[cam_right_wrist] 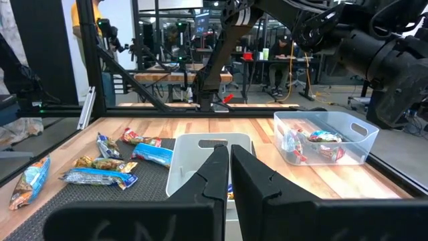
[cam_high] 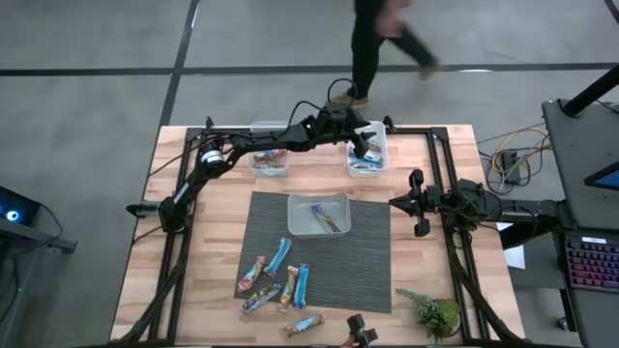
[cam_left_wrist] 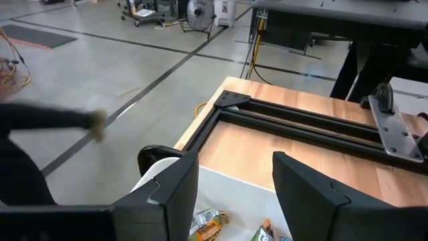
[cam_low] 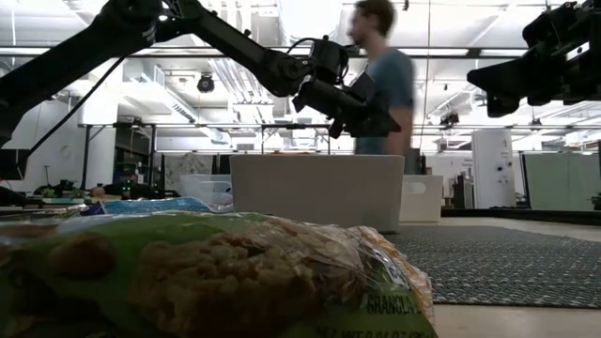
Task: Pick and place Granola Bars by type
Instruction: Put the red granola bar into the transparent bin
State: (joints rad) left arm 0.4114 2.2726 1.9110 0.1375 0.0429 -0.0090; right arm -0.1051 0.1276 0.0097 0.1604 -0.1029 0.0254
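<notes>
Granola Bars (cam_high: 276,280) are mostly sitting loose on the near-left part of the grey mat (cam_high: 368,280), a scattered bunch of blue wrappers and multicoloured ones, with one more bar (cam_high: 303,325) lying just off the mat's near edge on the wood. We also see one or two bars inside the centre tub (cam_high: 298,218) at the mat's far end, some multicoloured ones in the far-left tub (cam_high: 253,166), and a few in the far-right tub (cam_high: 380,153).

Our left gripper (cam_high: 363,143) is reached way across to the far side and hangs right over that far-right tub. In its wrist view the fingers (cam_left_wrist: 175,194) stand clearly apart with nothing between them, and wrapped bars (cam_left_wrist: 208,224) lie in the white tub below the gap.

Our right gripper (cam_high: 419,205) is parked off to the right of the mat, over bare table (cam_high: 435,261), fingers (cam_right_wrist: 217,171) pressed together and holding nothing.

In the low view a big out-of-focus wrapper fills the near foreground, so we can't tell much from it apart from the left arm held high beyond the centre tub. A person (cam_high: 372,48) is walking past on the floor beyond the table's far edge. A small green plant (cam_high: 435,311) sits at the near-right corner.
</notes>
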